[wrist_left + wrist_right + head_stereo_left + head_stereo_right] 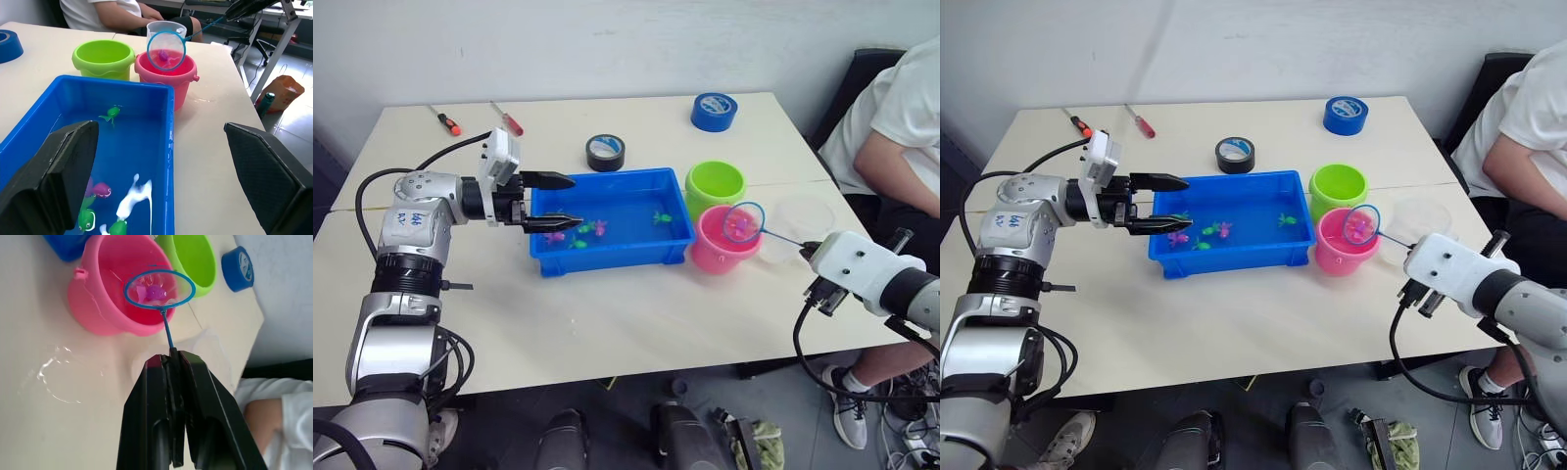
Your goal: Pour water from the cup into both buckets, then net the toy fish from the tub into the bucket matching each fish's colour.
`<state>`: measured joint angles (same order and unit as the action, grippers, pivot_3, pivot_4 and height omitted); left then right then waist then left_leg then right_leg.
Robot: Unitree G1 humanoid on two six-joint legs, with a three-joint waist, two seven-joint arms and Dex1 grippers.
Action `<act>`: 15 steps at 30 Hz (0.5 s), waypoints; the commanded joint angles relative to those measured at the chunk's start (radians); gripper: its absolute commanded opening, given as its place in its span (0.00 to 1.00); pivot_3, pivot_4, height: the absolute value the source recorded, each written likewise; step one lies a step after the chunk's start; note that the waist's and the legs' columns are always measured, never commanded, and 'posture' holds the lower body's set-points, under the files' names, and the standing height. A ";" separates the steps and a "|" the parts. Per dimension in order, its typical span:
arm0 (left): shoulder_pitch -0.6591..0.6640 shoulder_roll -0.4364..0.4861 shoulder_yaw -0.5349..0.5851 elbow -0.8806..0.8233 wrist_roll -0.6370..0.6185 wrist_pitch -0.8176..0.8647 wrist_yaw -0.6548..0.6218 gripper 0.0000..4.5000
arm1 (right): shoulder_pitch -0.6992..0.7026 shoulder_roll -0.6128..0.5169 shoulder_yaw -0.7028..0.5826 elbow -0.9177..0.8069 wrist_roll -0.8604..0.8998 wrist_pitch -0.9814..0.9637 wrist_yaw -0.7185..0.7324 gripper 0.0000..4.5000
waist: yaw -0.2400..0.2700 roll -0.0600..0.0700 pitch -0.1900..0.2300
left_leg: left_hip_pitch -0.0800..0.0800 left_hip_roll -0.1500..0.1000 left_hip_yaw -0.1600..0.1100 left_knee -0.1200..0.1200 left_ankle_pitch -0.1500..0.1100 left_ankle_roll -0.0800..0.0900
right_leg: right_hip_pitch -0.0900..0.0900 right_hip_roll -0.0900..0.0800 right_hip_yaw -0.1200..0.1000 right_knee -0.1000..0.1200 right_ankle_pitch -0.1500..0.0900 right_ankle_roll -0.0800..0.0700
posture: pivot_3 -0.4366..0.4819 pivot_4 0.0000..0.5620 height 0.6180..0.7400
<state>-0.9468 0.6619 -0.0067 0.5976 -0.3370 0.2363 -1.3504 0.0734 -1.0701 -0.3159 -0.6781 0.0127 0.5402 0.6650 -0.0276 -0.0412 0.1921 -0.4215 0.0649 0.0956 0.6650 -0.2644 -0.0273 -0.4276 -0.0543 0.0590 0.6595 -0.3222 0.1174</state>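
Right gripper clamped on net handle; net hoop held over pink bucket, pink fish inside. Left gripper spread wide over near-left end of tub. Remaining fish seen afloat in tub. Green bucket beyond pink one, touching. Cup set right of pink bucket.

Silver-grey and white jointed arms, black cables looping beside the left arm and under the right arm, dark handwritten marks on the left forearm shell, black tapered fingers, white wrist-camera housing
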 commanded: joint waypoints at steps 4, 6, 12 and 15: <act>-0.039 0.000 0.016 0.004 0.007 -0.022 -0.022 0.99 | -0.005 -0.064 0.024 0.015 -0.191 -0.186 -0.014 0.00 | 0.001 0.000 0.000 | 0.000 0.000 0.000 0.000 0.000 0.000 | 0.000 0.000 0.000 0.000 0.000 0.000 | 0.48 0.27 0.92; -0.040 0.000 0.017 0.006 0.007 -0.023 -0.024 0.99 | -0.007 -0.067 0.030 0.025 -0.224 -0.220 -0.014 0.00 | 0.001 0.000 0.000 | 0.000 0.000 0.000 0.000 0.000 0.000 | 0.000 0.000 0.000 0.000 0.000 0.000 | 0.48 0.27 0.92; -0.040 0.000 0.021 0.014 0.009 -0.028 -0.027 0.99 | 0.019 -0.071 0.042 0.061 -0.391 -0.325 -0.068 0.00 | 0.001 0.000 0.000 | 0.000 0.000 0.000 0.001 0.000 0.000 | 0.000 0.000 0.000 0.000 0.000 0.000 | 0.48 0.27 0.92; -0.038 0.000 0.023 0.015 0.009 -0.029 -0.028 0.99 | 0.035 -0.052 0.035 0.071 -0.452 -0.358 -0.091 0.00 | 0.001 0.000 0.000 | 0.000 0.000 0.000 0.001 0.000 0.000 | 0.000 0.000 0.000 0.000 0.000 0.000 | 0.48 0.27 0.92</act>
<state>-0.9594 0.6580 -0.0062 0.6116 -0.3268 0.2253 -1.3707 0.0942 -1.1315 -0.2645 -0.6107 -0.3509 0.2330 0.6177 -0.0268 -0.0412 0.1921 -0.4214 0.0648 0.0956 0.6657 -0.2641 -0.0277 -0.4273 -0.0543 0.0590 0.6598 -0.3222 0.1175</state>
